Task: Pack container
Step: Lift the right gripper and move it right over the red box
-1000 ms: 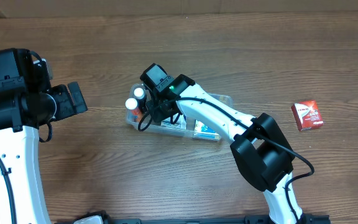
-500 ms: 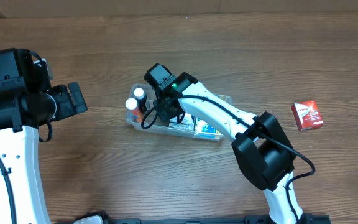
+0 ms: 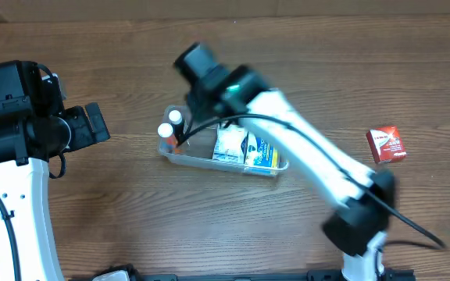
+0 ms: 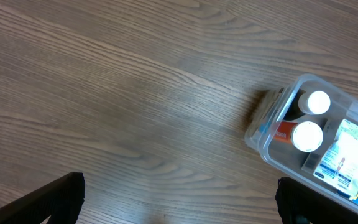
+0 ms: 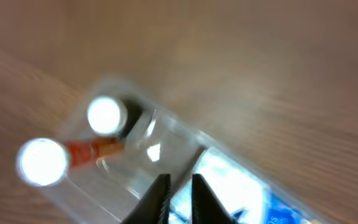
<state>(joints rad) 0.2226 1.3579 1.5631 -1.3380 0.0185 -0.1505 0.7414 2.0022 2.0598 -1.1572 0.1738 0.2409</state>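
The clear plastic container (image 3: 187, 157) sits mid-table. It holds two white-capped bottles (image 3: 166, 131) at its left end, and a white box (image 3: 229, 144) and a blue box (image 3: 262, 153) to the right. My right gripper (image 3: 200, 105) hovers above the container's left half, blurred by motion. In the right wrist view its fingers (image 5: 178, 186) are nearly together with nothing between them, above the container (image 5: 160, 124) and bottles (image 5: 104, 115). My left gripper (image 3: 98, 125) is open and empty, left of the container (image 4: 269, 144). A red box (image 3: 386, 144) lies on the table at right.
Bare wooden table surrounds the container. My left forearm and gripper are at the far left. My right arm stretches from the front right diagonally over the container's right side.
My right gripper has risen out of the container's left half and moved back, and the arm now blurs. The boxes that the arm covered now show. The left arm has not moved.
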